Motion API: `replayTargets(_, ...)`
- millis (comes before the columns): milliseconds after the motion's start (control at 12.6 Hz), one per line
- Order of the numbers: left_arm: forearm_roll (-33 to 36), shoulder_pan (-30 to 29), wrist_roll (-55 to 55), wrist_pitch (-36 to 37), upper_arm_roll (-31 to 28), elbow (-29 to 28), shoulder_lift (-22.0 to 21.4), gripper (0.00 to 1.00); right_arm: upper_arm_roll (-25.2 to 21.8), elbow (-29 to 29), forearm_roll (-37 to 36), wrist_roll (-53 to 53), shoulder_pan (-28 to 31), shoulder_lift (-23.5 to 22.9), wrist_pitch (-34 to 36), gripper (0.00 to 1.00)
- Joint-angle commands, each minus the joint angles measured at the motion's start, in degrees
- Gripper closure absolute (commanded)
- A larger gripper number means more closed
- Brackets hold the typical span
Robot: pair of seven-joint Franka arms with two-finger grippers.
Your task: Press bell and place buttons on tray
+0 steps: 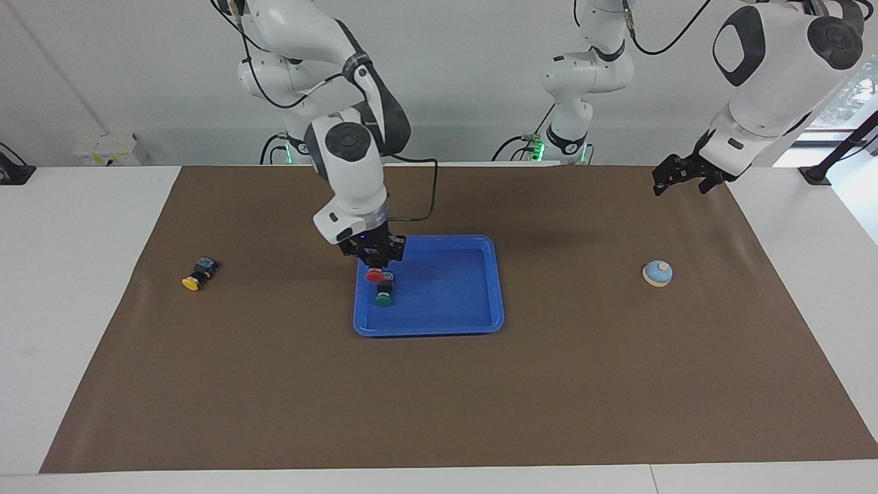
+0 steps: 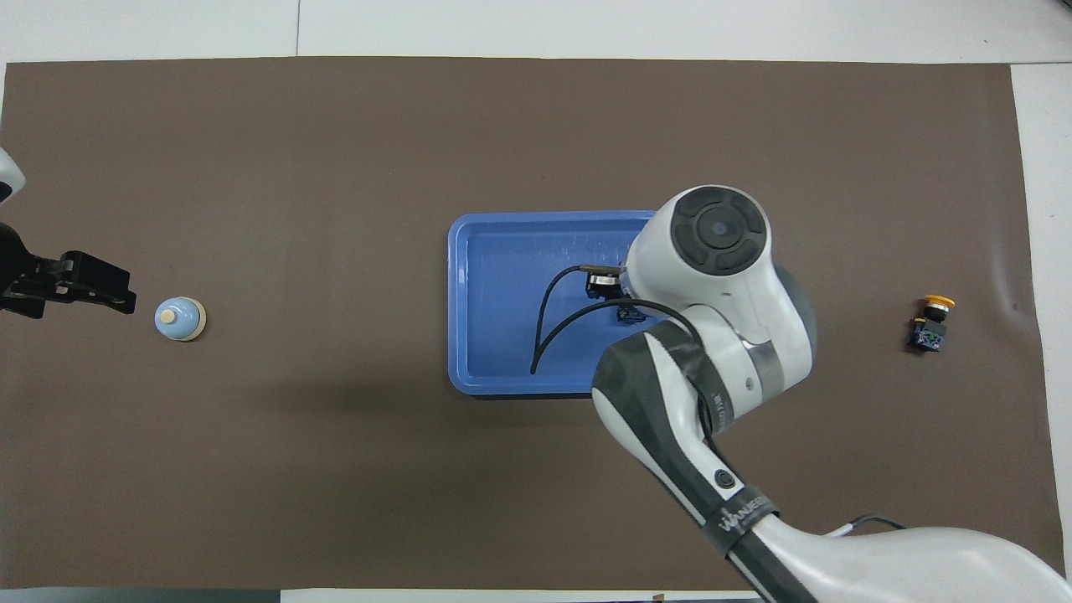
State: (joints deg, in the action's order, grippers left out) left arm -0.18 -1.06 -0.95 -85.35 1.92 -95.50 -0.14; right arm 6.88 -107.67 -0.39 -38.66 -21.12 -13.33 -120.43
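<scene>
Buttons first: the right gripper (image 1: 376, 264) is low over the tray (image 1: 480, 288), fingers looking clamped on the red button (image 1: 374, 276), probably setting it beside the green button (image 1: 384, 298). Yellow button (image 1: 194, 278) lies on the mat toward the right arm's end. Left gripper (image 1: 679, 175) waits above the bell (image 1: 658, 273), fingers apart.

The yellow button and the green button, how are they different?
The yellow button lies on its side on the brown mat, toward the right arm's end of the table; the green button sits inside the blue tray. The yellow button is alone; the green button has the red button beside it, under the right gripper. Caps differ: yellow, green. Both have round caps on dark bodies.
</scene>
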Motion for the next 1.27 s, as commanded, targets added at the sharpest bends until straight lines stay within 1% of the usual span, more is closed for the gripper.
replayTargets(0, -0.3, 0.1, 0.5, 0.7, -0.2, 0.0, -0.6, 0.00, -0.3, 1.8, -0.8, -3.6, -2.2, -3.6, -2.1, 1.00)
replayTargets(239, -0.3, 0.1, 0.5, 0.7, -0.2, 0.0, -0.6, 0.00, -0.2, 0.5, -0.9, -6.9, -4.9, -5.8, -6.1, 1.00)
replayTargets(398, -0.3, 0.1, 0.5, 0.7, -0.2, 0.0, -0.7, 0.00, -0.2, -2.4, -0.9, -7.1, -4.9, -5.7, -10.2, 1.00)
replayTargets(637, -0.3, 0.1, 0.5, 0.7, -0.2, 0.0, -0.7, 0.00, -0.2, -4.6, -0.9, -9.8, -5.2, -5.7, -13.2, 1.00)
replayTargets(717, -0.3, 0.1, 0.5, 0.7, -0.2, 0.0, -0.7, 0.00, -0.2, -5.8, -0.9, -10.8, -5.9, -5.6, -14.4, 0.88)
replayTargets(796, -0.3, 0.1, 0.5, 0.7, -0.2, 0.0, -0.7, 0.00, -0.2, -6.1, -0.9, -10.9, -6.0, -5.5, -14.6, 0.28)
replayTargets(876, -0.3, 0.1, 0.5, 0.7, -0.2, 0.0, -0.7, 0.00, -0.3, -6.0, -0.9, -11.0, -6.0, -5.4, -13.9, 0.00)
replayTargets(956, -0.3, 0.1, 0.5, 0.7, -0.2, 0.0, -0.6, 0.00, -0.3, -5.8, -0.9, -11.0, -5.9, -4.9, -13.3, 0.00)
replayTargets(1035, -0.3, 0.1, 0.5, 0.7, -0.2, 0.0, -0.7, 0.00, -0.3, -5.2, -0.9, -10.7, -5.1, -3.6, -10.8, 0.00)
replayTargets(1195, -0.3, 0.1, 0.5, 0.7, -0.2, 0.0, -0.6, 0.00, -0.6, -0.6, -0.8, -10.1, -2.2, -1.0, -3.1, 0.00)
